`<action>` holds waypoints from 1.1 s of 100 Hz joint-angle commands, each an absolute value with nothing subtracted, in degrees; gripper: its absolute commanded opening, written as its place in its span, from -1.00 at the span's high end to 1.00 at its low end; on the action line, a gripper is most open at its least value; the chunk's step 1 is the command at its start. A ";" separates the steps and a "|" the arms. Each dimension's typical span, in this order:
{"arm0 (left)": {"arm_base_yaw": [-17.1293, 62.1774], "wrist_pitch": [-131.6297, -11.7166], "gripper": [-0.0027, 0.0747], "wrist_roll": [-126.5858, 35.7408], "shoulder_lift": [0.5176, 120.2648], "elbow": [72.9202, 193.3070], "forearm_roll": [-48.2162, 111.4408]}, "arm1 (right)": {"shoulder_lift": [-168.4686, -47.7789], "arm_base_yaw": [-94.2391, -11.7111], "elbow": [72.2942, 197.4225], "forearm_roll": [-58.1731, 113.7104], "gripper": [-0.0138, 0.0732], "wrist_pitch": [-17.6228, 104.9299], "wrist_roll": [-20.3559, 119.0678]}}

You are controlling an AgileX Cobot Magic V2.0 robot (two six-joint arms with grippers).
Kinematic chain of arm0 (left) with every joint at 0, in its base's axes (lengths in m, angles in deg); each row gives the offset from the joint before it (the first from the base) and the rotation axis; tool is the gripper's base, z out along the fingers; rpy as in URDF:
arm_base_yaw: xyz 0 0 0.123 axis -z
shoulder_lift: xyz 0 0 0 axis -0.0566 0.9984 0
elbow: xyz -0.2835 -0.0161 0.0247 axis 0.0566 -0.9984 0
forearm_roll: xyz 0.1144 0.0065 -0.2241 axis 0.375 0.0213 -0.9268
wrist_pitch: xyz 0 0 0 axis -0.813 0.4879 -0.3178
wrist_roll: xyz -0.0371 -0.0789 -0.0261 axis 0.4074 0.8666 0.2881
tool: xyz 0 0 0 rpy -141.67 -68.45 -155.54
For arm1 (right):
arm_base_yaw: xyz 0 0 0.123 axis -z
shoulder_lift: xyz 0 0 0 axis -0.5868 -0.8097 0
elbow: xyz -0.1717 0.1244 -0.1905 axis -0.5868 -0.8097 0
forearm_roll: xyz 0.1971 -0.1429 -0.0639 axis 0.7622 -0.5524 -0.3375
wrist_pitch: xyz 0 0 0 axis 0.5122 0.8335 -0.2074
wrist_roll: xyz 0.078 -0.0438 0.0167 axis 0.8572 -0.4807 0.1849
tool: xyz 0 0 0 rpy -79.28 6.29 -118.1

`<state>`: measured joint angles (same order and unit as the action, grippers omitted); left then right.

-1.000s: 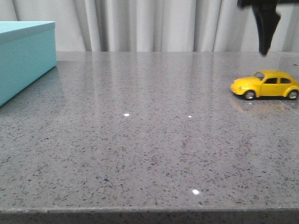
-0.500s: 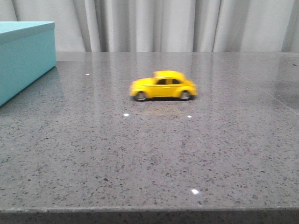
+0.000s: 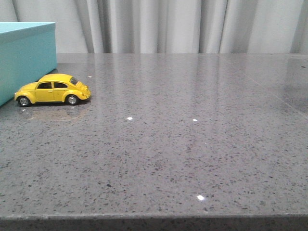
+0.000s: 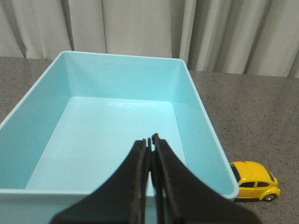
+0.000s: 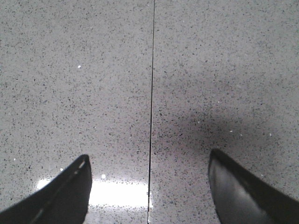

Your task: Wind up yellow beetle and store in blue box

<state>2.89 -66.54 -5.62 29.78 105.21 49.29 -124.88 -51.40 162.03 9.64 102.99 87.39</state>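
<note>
The yellow beetle [image 3: 52, 90] stands on its wheels on the grey table at the left, nose close to the side of the blue box [image 3: 24, 57]; I cannot tell if they touch. It also shows in the left wrist view [image 4: 255, 181] beside the box's near corner. The blue box [image 4: 117, 121] is open and empty inside. My left gripper [image 4: 150, 138] is shut and empty, held above the box's near wall. My right gripper [image 5: 148, 161] is open and empty over bare table. Neither gripper shows in the front view.
The grey speckled table [image 3: 183, 144] runs to a front edge low in the front view. A thin seam [image 5: 152, 93] crosses the tabletop under my right gripper. Pale curtains [image 3: 168, 24] hang behind the table.
The beetle has rolled left across the table, from the right side to beside the blue box. The dark gripper at the top right a second ago has left the front view.
</note>
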 commanded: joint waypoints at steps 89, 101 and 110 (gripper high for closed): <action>23.70 -37.25 -0.51 -47.34 73.57 150.46 47.84 | -120.72 -55.37 163.33 9.31 -0.53 97.24 86.61; 23.81 -29.49 -0.51 -48.37 80.12 157.69 47.59 | -120.72 -55.37 163.33 9.31 -0.53 97.24 86.61; 23.81 -25.88 -0.51 -49.05 84.58 161.78 46.42 | -120.72 -55.37 163.33 9.32 -0.53 97.13 86.61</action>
